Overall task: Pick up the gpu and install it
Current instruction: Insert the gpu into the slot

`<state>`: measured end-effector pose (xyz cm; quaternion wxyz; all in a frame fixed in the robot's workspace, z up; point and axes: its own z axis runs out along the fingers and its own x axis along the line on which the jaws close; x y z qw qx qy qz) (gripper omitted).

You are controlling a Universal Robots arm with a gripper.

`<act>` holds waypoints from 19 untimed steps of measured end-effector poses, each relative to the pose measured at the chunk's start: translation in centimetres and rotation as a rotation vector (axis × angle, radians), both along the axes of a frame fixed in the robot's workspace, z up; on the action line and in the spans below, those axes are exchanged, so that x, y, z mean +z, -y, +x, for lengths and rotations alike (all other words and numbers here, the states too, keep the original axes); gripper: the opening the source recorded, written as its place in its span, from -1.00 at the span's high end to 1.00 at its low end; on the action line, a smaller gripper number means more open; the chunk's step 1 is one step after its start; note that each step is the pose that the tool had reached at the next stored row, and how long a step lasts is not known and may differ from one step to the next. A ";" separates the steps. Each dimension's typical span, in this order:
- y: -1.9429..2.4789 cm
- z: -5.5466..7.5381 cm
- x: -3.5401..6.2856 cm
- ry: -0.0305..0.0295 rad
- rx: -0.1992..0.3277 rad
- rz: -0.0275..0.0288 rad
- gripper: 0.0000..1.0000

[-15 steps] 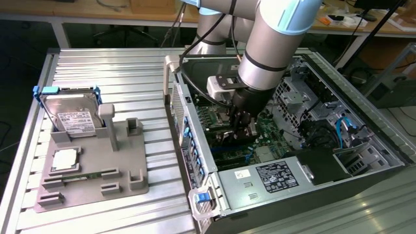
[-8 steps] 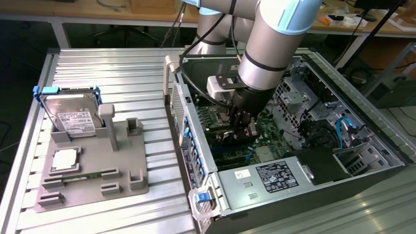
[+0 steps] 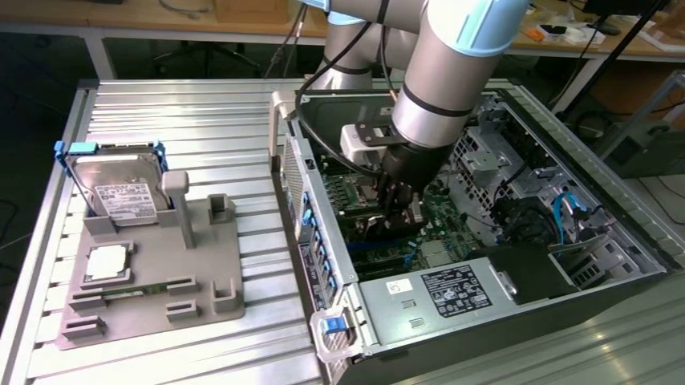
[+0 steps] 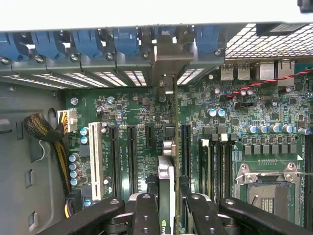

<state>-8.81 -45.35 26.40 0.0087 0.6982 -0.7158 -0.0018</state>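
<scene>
My gripper (image 3: 396, 215) reaches down into the open computer case (image 3: 503, 305), just above the green motherboard (image 3: 370, 192). In the wrist view the gpu (image 4: 166, 176) runs edge-on as a narrow strip between my two black fingers (image 4: 146, 215), and the gripper (image 4: 168, 208) is shut on it. Its silver bracket (image 4: 168, 61) stands against the case's rear wall, among the blue slot clips (image 4: 122, 41). The card lies along the motherboard between two long black expansion slots (image 4: 132, 156). Whether its edge sits in a slot is hidden by the card itself.
A grey fixture (image 3: 150, 281) on the slatted table at the exterior view's left holds a hard drive in a blue frame (image 3: 115, 188), a processor chip (image 3: 107, 263) and a memory stick (image 3: 134, 290). Inside the case are the power supply (image 3: 450, 289), cable bundles (image 4: 49, 132) and the empty processor socket (image 4: 266, 188).
</scene>
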 end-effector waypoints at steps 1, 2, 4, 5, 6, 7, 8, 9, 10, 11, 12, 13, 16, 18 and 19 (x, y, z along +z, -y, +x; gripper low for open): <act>-0.01 0.0 -0.03 0.0001 0.000 0.0002 0.47; 0.00 0.0 -0.09 0.0001 0.000 0.0003 0.47; 0.00 0.0 -0.26 0.0001 0.000 0.0003 0.47; 0.00 0.0 -0.36 0.0001 0.000 0.0003 0.47; 0.00 0.0 -0.44 0.0000 0.000 0.0001 0.47; 0.00 0.0 -0.53 0.0000 0.000 0.0002 0.47; 0.00 0.0 -0.59 -0.0002 0.000 -0.0002 0.47; 0.01 0.0 -0.67 -0.0002 0.000 -0.0002 0.47; 0.00 0.0 -0.74 0.0001 0.000 0.0004 0.47; 0.00 0.0 -0.73 0.0000 0.000 0.0000 0.47; 0.00 0.0 -0.74 -0.0001 0.000 -0.0002 0.47; 0.00 0.0 -0.79 0.0001 0.000 0.0001 0.47; 0.00 0.0 -0.96 -0.0001 0.000 0.0000 0.47; 0.00 0.0 -0.97 -0.0001 0.000 -0.0002 0.47; 0.00 0.0 -0.97 -0.0001 0.000 -0.0001 0.47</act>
